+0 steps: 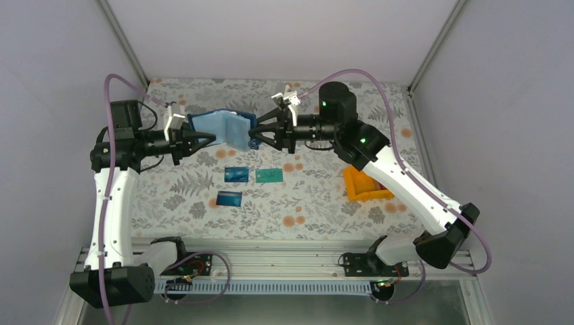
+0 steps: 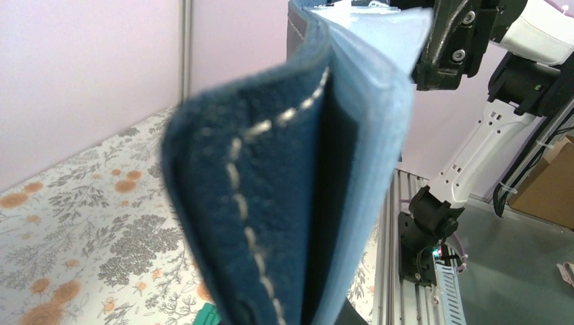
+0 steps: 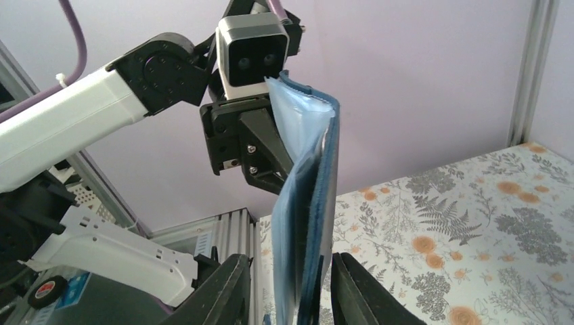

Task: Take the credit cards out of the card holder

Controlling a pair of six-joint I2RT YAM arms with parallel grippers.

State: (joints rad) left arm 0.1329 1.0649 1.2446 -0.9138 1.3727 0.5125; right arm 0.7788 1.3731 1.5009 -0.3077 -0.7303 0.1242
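Observation:
The card holder [image 1: 223, 128] is held up above the table between both grippers, folded partly open, navy outside and light blue inside. My left gripper [image 1: 208, 139] is shut on its left edge; the holder [image 2: 271, 203] fills the left wrist view and hides my fingers. My right gripper [image 1: 256, 135] is open, and the holder's right edge [image 3: 304, 189] hangs between its spread fingers [image 3: 230, 284]. Two blue cards [image 1: 237, 174] [image 1: 229, 198] and a teal-green card [image 1: 269, 176] lie flat on the table below. The red card is not in view.
An orange plastic bin [image 1: 365, 186] stands at the right, by the right arm's forearm. The floral tablecloth [image 1: 189, 203] covers the table. Grey walls close in the back and both sides.

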